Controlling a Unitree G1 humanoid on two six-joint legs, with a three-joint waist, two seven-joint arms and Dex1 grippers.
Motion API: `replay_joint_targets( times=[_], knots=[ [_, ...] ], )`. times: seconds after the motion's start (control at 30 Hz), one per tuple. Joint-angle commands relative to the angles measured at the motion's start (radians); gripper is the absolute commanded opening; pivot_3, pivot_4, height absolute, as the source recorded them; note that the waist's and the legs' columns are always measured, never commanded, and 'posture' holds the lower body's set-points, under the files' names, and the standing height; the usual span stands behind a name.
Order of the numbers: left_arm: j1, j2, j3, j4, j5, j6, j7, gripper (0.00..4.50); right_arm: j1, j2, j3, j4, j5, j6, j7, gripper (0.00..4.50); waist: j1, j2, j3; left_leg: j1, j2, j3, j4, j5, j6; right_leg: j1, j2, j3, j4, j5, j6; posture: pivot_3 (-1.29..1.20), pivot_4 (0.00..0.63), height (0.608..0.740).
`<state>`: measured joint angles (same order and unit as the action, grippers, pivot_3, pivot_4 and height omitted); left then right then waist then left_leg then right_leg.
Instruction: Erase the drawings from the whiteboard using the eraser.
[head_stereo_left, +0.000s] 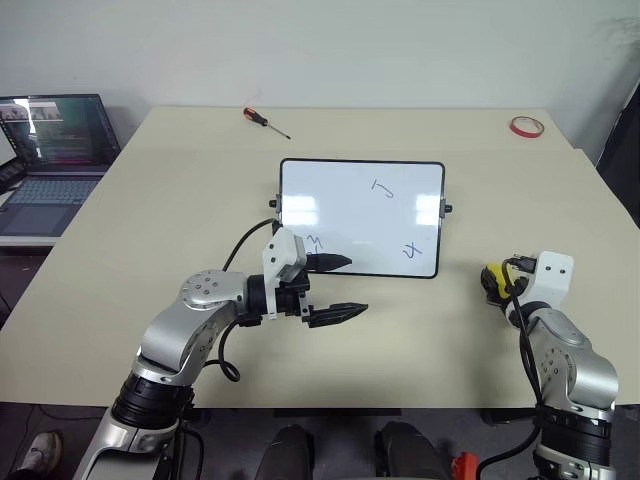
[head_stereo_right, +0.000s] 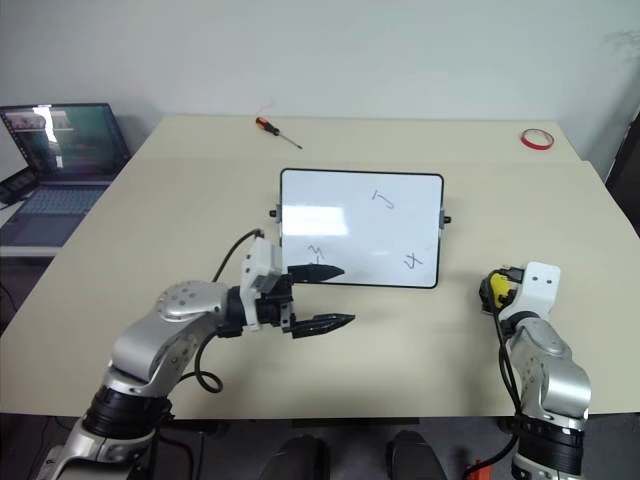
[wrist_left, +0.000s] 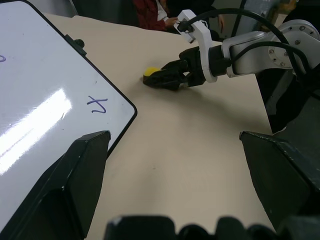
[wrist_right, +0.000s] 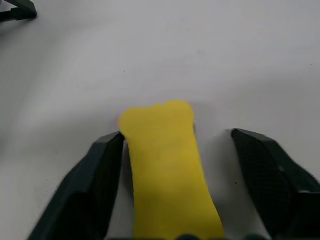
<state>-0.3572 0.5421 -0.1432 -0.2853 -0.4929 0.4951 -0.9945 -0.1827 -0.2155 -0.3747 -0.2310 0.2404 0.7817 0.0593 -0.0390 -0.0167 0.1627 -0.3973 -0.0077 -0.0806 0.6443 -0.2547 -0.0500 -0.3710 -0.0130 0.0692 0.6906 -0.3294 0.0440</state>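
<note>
The whiteboard (head_stereo_left: 345, 200) stands propped up mid-table, with three small marker drawings: one near its far right (head_stereo_left: 383, 189), one at its near right corner (head_stereo_left: 410, 250), one at its near left edge (head_stereo_left: 316, 242). My left gripper (head_stereo_left: 338, 288) is open and empty. It points right, with its upper fingertip over the board's near left edge. The yellow eraser (wrist_right: 167, 165) lies on the table right of the board. My right gripper (wrist_right: 177, 135) straddles it with its jaws open. One finger is against the eraser; a gap shows at the other. The left wrist view shows the eraser (wrist_left: 150, 73) at the right gripper's (wrist_left: 165, 80) tips.
A laptop (head_stereo_left: 50, 150) stands off the table's far left. A red-handled screwdriver (head_stereo_left: 265, 120) lies at the back, behind the board. A red tape ring (head_stereo_left: 526, 126) sits in the far right corner. The table's front edge (head_stereo_left: 400, 405) runs close below both arms.
</note>
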Motion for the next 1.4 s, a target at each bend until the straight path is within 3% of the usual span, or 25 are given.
replay_joint_targets(
  times=[0.03,0.17,0.5,0.7,0.93,1.17,1.4],
  knots=[
    [-0.015,-0.004,0.008,-0.036,-0.015,-0.002,0.0,4.5,-0.013,-0.007,-0.018,-0.018,0.015,-0.023,-0.006,2.52,0.0,0.0,0.0,0.0,0.0,0.0,0.0,0.0,0.0,0.0,0.0,0.0,0.0,0.0,0.0,0.0,0.15,0.74],
    [-0.018,-0.009,0.005,-0.034,-0.013,-0.005,0.003,4.5,-0.011,-0.01,-0.014,-0.021,0.021,-0.023,-0.011,1.3,0.0,0.0,0.0,0.0,0.0,0.0,0.0,0.0,0.0,0.0,0.0,0.0,0.0,0.0,0.0,0.0,0.15,0.74],
    [-0.015,-0.018,0.006,-0.039,-0.01,0.0,0.008,4.5,-0.015,-0.014,-0.019,-0.033,0.033,-0.016,-0.025,1.3,0.0,0.0,0.0,0.0,0.0,0.0,0.0,0.0,0.0,0.0,0.0,0.0,0.0,0.0,0.0,0.0,0.15,0.74],
    [0.032,-0.07,0.047,-0.057,0.027,-0.068,0.125,4.5,0.039,-0.045,0.089,-0.105,-0.044,-0.14,0.004,1.3,0.0,0.0,0.0,0.0,0.0,0.0,0.0,0.0,0.0,0.0,-0.001,0.0,0.0,0.0,0.0,0.0,0.15,0.74],
    [0.103,-0.106,0.056,-0.002,0.188,-0.205,0.285,4.5,0.075,-0.05,0.16,-0.142,-0.087,-0.229,0.022,1.3,0.0,0.0,0.0,0.0,0.0,0.0,0.0,0.0,0.0,0.0,-0.003,0.0,0.0,0.0,0.0,0.0,0.15,0.74],
    [0.187,-0.123,-0.006,0.004,0.23,-0.246,0.287,4.5,0.065,-0.07,0.292,-0.137,-0.157,-0.334,0.075,1.3,0.001,0.0,0.0,0.0,0.0,0.0,0.0,0.0,0.0,0.0,-0.003,0.0,0.0,0.0,0.0,0.0,0.15,0.74],
    [0.146,-0.163,-0.033,0.05,0.263,-0.279,0.293,4.5,-0.034,-0.026,0.4,-0.057,-0.207,-0.395,0.078,1.3,0.003,0.0,0.0,0.0,0.0,0.0,0.001,0.0,0.0,0.0,-0.003,-0.001,0.0,0.0,0.0,0.0,0.15,0.74]
  ],
)
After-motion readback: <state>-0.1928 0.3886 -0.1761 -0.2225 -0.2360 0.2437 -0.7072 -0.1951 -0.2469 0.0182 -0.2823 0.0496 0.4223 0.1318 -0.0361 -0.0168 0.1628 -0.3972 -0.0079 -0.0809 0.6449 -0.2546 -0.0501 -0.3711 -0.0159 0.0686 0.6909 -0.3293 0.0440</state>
